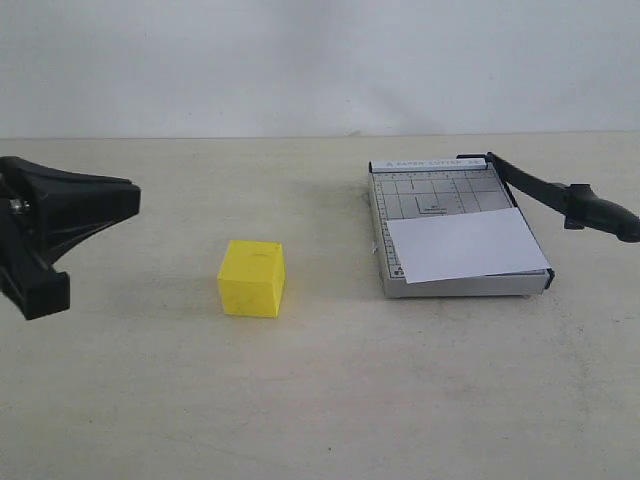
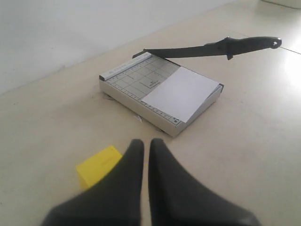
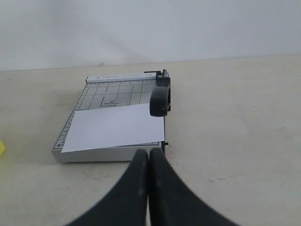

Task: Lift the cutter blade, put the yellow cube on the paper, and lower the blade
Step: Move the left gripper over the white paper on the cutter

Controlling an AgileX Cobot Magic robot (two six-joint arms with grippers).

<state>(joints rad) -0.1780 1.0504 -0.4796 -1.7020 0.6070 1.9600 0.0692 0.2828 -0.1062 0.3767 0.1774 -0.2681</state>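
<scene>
The yellow cube sits on the table left of the grey trimmer base; it also shows in the left wrist view. The white paper lies on the near half of the base. The cutter blade stands raised at an angle, its thick handle out past the base's right side; the blade hangs free of both grippers. My left gripper hovers at the far left, shut and empty. My right gripper is shut and empty, out of the exterior view.
A pale wall runs along the back of the beige table. The blade handle points toward the right wrist camera, above the base's right edge.
</scene>
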